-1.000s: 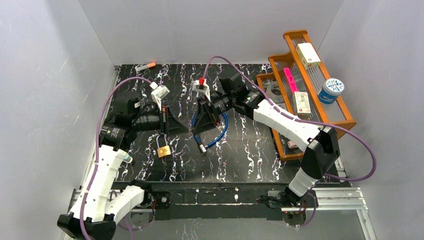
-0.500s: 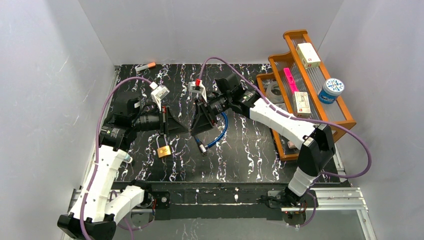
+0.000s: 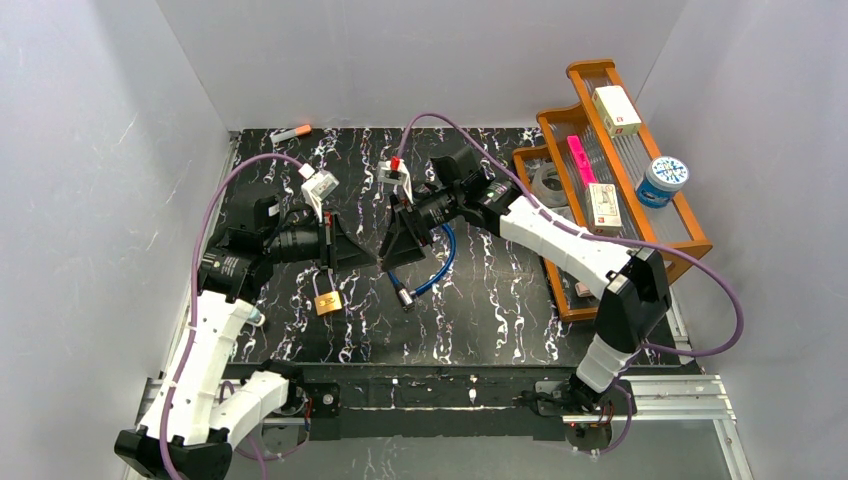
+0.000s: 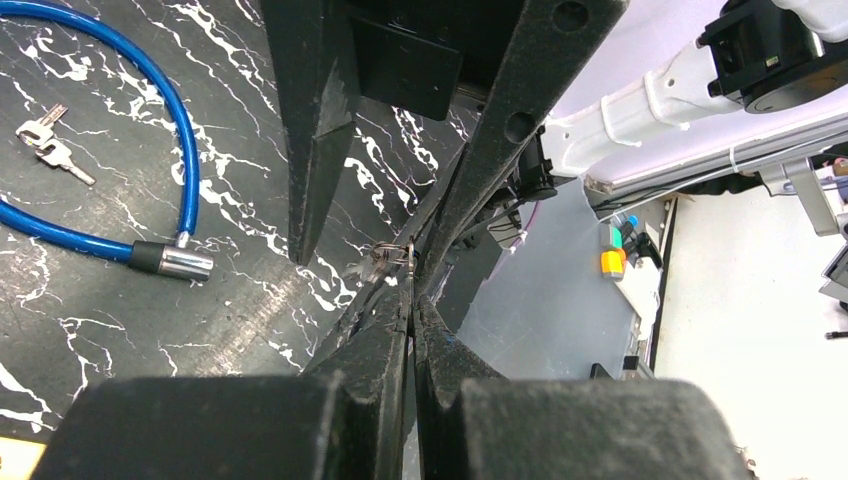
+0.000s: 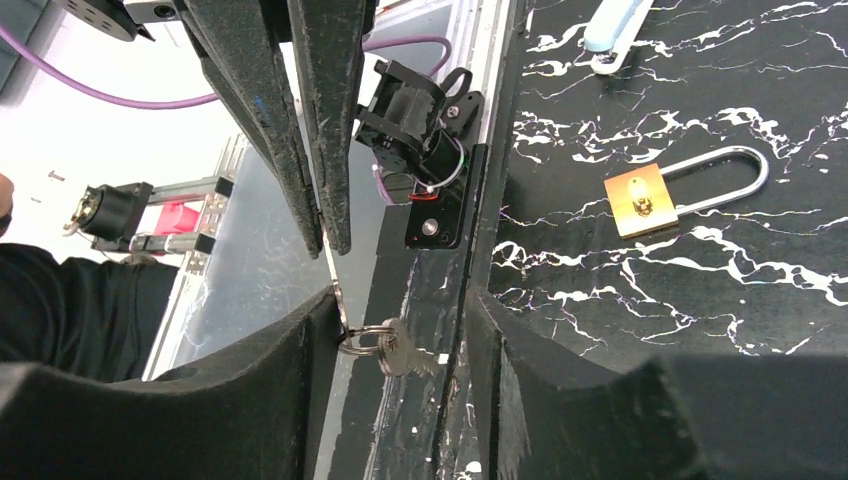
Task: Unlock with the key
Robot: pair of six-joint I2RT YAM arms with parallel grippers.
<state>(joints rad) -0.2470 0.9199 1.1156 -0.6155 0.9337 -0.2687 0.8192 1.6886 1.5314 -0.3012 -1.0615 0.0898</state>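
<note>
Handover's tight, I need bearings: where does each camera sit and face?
Top: high over the near edge, looking down on the table; left gripper and right gripper show.
Left wrist: along its shut fingers, holding the key, toward the right gripper.
Right wrist: along its open fingers, toward the padlock.
Both wrists share the key.

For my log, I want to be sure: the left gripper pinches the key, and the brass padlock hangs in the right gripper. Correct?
Not quite. The left gripper does pinch the key, but the brass padlock lies on the table; the right gripper is open. The right wrist view shows this.
</note>
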